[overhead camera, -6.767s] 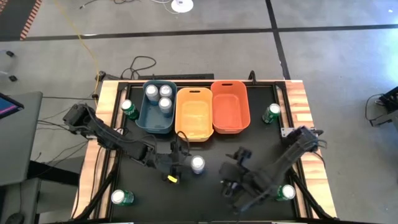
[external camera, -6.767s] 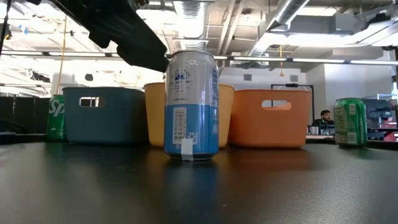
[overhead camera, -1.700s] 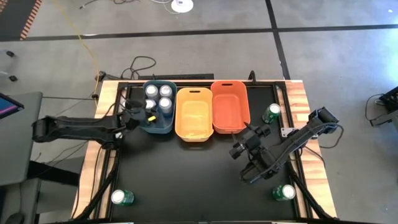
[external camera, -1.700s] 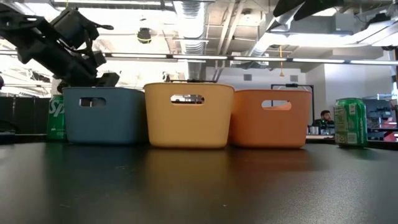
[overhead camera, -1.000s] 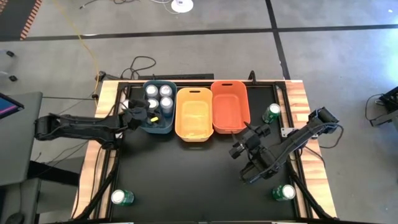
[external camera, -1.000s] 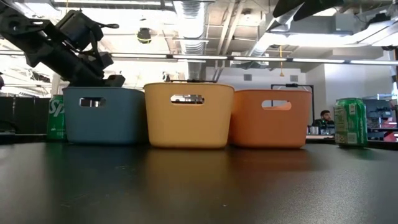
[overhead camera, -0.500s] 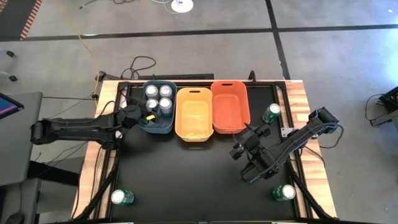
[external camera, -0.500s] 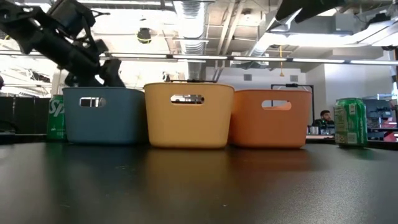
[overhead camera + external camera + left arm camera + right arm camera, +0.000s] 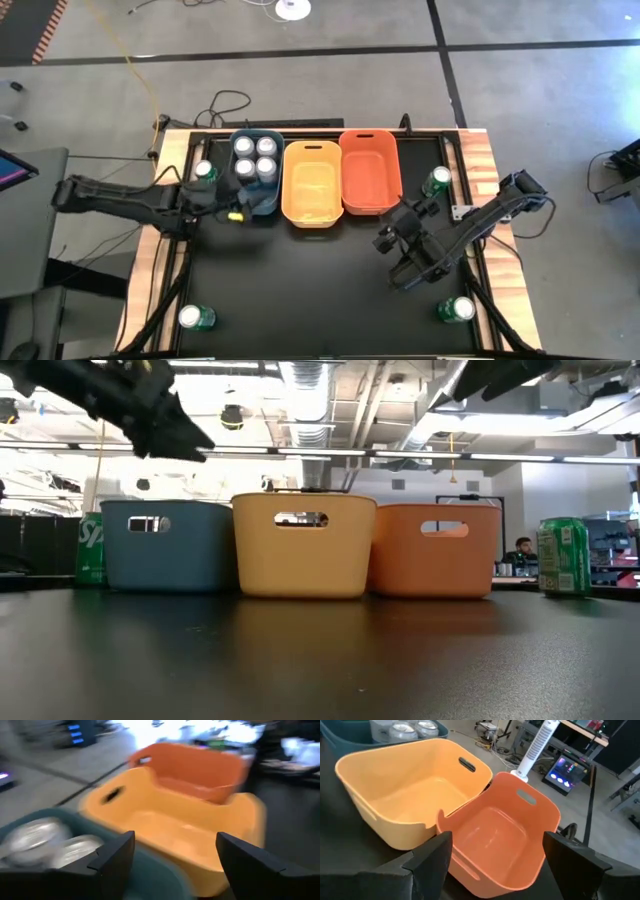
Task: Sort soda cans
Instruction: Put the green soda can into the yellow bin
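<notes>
Soda cans with silver tops and blue-silver sides, four of them (image 9: 254, 158), are standing packed together inside the blue plastic bin (image 9: 270, 200), just beyond the left gripper (image 9: 236, 213), which is hanging over the bin's near end with its two dark fingers (image 9: 116, 856) spread wide and holding nothing. In the left wrist view two of those silver tops are showing right beside one finger. A green-sided can (image 9: 204, 171) is standing on the black table (image 9: 300, 290) just outside the blue bin, close beside the left arm. Two more green cans are sitting well behind the grippers at the near corners, one on the left (image 9: 193, 317) and one on the right (image 9: 457, 309). The fourth green can (image 9: 436, 181) is standing off to the outer side of the right gripper (image 9: 392, 228), which is hovering just short of the orange plastic bin (image 9: 370, 208), its fingers (image 9: 431, 861) parted wide and empty. Between the blue and orange bins the yellow plastic bin (image 9: 311, 218) is lying ahead of both grippers.
</notes>
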`<action>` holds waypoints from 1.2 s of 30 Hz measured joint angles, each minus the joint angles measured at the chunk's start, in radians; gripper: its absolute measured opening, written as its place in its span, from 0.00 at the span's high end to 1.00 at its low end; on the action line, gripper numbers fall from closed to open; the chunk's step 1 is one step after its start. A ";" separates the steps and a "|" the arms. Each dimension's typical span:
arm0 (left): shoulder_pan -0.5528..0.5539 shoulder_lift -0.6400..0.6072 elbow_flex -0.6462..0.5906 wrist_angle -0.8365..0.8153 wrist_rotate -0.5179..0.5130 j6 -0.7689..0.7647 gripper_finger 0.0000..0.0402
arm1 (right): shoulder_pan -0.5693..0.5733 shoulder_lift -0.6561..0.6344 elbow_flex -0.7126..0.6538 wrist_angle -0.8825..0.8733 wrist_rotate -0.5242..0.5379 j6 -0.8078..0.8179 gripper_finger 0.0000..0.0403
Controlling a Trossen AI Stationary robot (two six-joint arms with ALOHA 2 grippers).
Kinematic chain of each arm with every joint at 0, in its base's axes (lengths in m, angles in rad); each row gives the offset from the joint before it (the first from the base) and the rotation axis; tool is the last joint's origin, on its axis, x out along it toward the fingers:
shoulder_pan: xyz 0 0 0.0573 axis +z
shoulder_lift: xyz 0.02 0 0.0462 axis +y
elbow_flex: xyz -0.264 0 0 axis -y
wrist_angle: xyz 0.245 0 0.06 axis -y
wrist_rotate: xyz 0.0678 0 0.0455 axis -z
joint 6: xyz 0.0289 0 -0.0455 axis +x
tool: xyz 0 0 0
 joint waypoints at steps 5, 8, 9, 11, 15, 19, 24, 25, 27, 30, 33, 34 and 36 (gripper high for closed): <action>-0.153 0.000 0.000 0.073 0.007 -0.016 0.34 | -0.114 -0.065 0.000 0.001 -0.084 -0.095 0.20; -0.243 0.000 0.000 0.102 -0.018 -0.032 0.34 | -0.203 -0.111 0.000 0.000 -0.160 -0.173 0.22; -0.275 0.000 0.000 0.107 -0.032 -0.033 0.34 | -0.229 -0.122 0.000 0.000 -0.186 -0.195 0.22; -0.339 0.004 0.000 0.113 -0.065 -0.035 0.34 | -0.279 -0.140 0.000 0.001 -0.232 -0.240 0.23; -0.450 0.008 0.000 0.136 -0.064 0.000 0.34 | -0.373 -0.176 0.000 0.001 -0.316 -0.330 0.24; -0.543 0.007 0.000 0.205 -0.042 0.064 0.34 | -0.513 -0.200 0.000 0.000 -0.481 -0.435 0.24; -0.601 0.007 0.000 0.334 -0.046 0.133 0.34 | -0.725 -0.210 0.000 0.000 -0.621 -0.567 0.24; -0.609 0.007 0.000 0.347 -0.047 0.142 0.34 | -0.767 -0.210 0.000 0.001 -0.636 -0.587 0.24; -0.621 0.007 0.000 0.347 -0.048 0.147 0.34 | -0.847 -0.208 0.000 0.000 -0.673 -0.625 0.24; -0.633 0.007 0.000 0.330 -0.051 0.147 0.34 | -0.954 -0.207 0.000 0.000 -0.719 -0.671 0.24; -0.638 0.007 0.000 0.330 -0.057 0.146 0.34 | -1.035 -0.207 0.000 0.000 -0.734 -0.669 0.24; -0.638 0.007 0.000 0.330 -0.058 0.146 0.34 | -1.063 -0.206 0.000 0.000 -0.743 -0.664 0.24; -0.638 0.007 0.000 0.329 -0.059 0.146 0.34 | -1.116 -0.206 0.000 0.000 -0.786 -0.662 0.24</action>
